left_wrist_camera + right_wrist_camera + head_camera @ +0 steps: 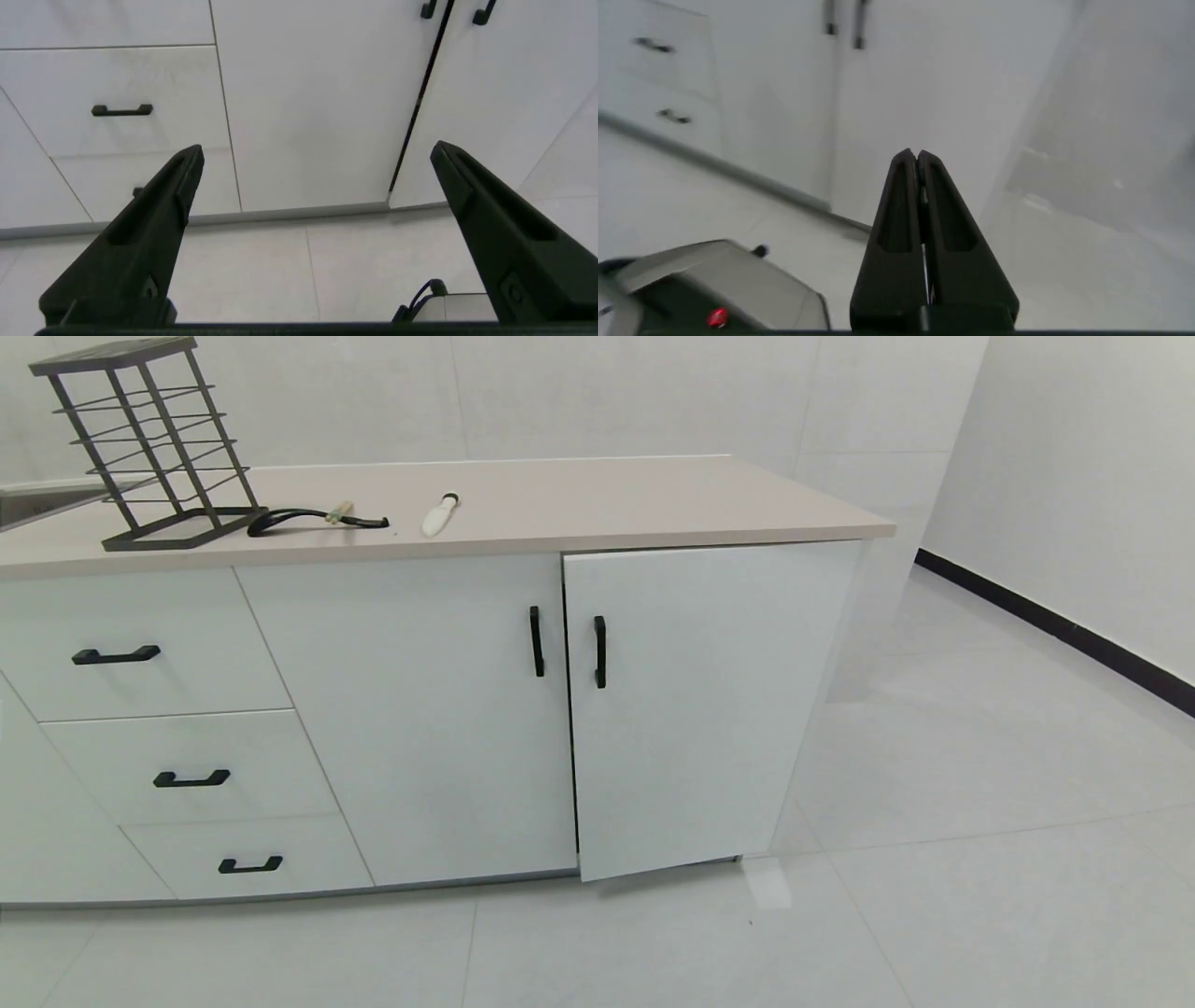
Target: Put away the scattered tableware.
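Head view: a beige bench (607,495) tops a run of white cabinets. A dark wire rack (149,439) stands upright near the bench's left end, and the corner of a sink (37,499) shows beyond it at the edge of the picture. A black utensil (280,518) lies flat just beside the rack's base, on its right, with its long handle pointing away from the rack. A small pale wooden piece (340,511) lies against that handle; what it is cannot be told. Further right, apart from both, a white utensil (439,515) with a dark tip lies on the bench, near the front edge.

Below the bench are three drawers (187,765) with black handles on the left and two doors to their right. The right door (700,709) stands slightly ajar, its lower edge out from the cabinet front.

In the left wrist view the left pincer (316,154) is spread wide with nothing between its fingers. It is held well above the tiled floor (308,271) and faces the drawers and doors. In the right wrist view the right pincer (915,157) has its fingers pressed together, holding nothing, and points toward the doors.
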You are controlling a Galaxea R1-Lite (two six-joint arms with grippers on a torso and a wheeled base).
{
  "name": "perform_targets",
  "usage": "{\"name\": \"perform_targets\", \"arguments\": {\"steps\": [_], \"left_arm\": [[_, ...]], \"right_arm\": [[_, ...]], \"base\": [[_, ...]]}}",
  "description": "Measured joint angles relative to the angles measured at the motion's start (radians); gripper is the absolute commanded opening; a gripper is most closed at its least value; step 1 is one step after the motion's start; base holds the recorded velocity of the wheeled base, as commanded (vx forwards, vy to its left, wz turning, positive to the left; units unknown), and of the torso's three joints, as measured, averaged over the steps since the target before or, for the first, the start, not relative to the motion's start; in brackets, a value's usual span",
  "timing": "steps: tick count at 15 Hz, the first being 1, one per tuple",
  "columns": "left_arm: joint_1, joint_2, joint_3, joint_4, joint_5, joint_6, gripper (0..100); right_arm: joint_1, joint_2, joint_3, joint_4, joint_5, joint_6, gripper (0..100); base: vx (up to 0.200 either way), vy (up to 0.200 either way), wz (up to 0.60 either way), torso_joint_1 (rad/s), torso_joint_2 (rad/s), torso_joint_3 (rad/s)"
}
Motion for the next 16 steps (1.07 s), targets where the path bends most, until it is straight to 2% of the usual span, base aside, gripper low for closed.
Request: {"name": "perform_targets", "arguments": {"steps": [2,3,12,14,16], "left_arm": [[-0.001,0.0,0.0,0.0,-0.001,0.003,100],[0.0,0.0,0.0,0.0,-0.001,0.004,100],[-0.001,0.0,0.0,0.001,-0.002,0.005,100],[0.0,0.0,0.0,0.0,-0.002,0.006,100],[-0.001,0.0,0.0,0.001,-0.001,0.004,100]], "right_arm": [[-0.001,-0.014,0.0,0.043,-0.238,0.074,0],[-0.001,-0.017,0.0,0.066,-0.293,0.125,0],[-0.001,-0.021,-0.002,0.072,-0.297,0.144,0],[-0.001,-0.021,-0.001,0.072,-0.298,0.143,0],[-0.003,-0.021,-0.002,0.071,-0.299,0.141,0]], "base": [[0.0,0.0,0.0,0.0,0.0,0.0],[0.2,0.2,0.0,0.002,0.0,-0.007],[0.2,0.2,0.0,0.002,0.0,0.0],[0.0,0.0,0.0,0.0,0.0,0.0],[0.0,0.0,0.6,0.007,0.0,-0.002]]}}
